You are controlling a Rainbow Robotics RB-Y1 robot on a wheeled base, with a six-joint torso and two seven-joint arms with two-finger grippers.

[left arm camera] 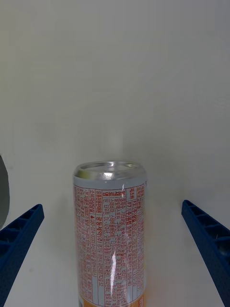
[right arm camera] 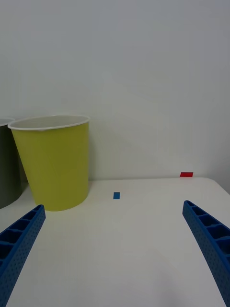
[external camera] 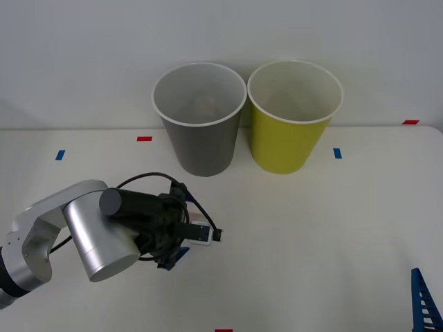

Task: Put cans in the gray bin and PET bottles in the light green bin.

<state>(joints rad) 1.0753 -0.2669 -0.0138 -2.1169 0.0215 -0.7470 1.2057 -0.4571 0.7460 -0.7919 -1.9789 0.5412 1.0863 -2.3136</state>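
Silver-topped can between the left tool's spread fingers.

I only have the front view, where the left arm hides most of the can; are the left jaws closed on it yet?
Observer: No. In the left wrist view the left gripper has its jaws open, with the can centred between them and a gap on each side.
Operator: Which end of the can points away from the wrist?
Observer: The silver top; the orange band is at the near end.
Operator: And the right jaws?
Observer: The right gripper is open, holds nothing, and faces the light green bin.
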